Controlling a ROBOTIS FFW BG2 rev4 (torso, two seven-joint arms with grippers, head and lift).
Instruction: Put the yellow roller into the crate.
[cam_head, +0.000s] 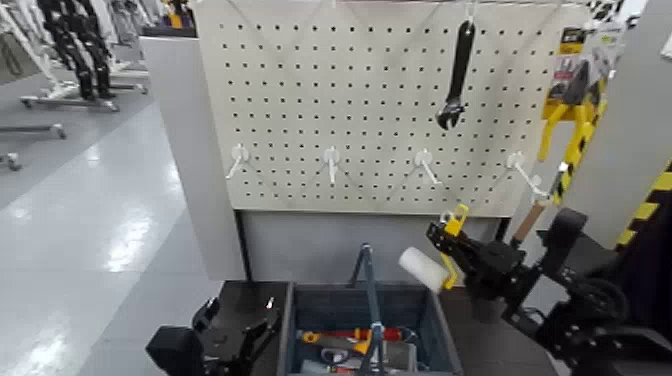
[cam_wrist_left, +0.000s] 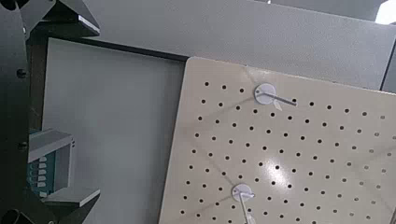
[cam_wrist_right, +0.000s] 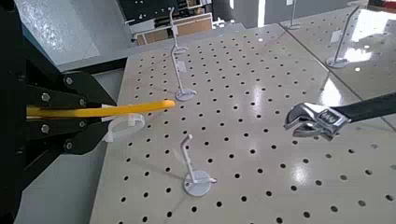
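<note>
My right gripper is shut on the yellow roller, gripping it by the yellow frame, with the white sleeve pointing left. The roller hangs just above the far right corner of the dark blue-grey crate, in front of the pegboard's lower edge. In the right wrist view the yellow handle runs out from between the black fingers toward the pegboard. The crate's tall handle bar stands left of the roller. My left gripper rests low at the crate's left side, open, with nothing between its fingers.
A white pegboard with several white hooks stands behind the crate, and a black wrench hangs at its upper right. An orange-handled screwdriver and other tools lie inside the crate. Yellow tools hang at far right.
</note>
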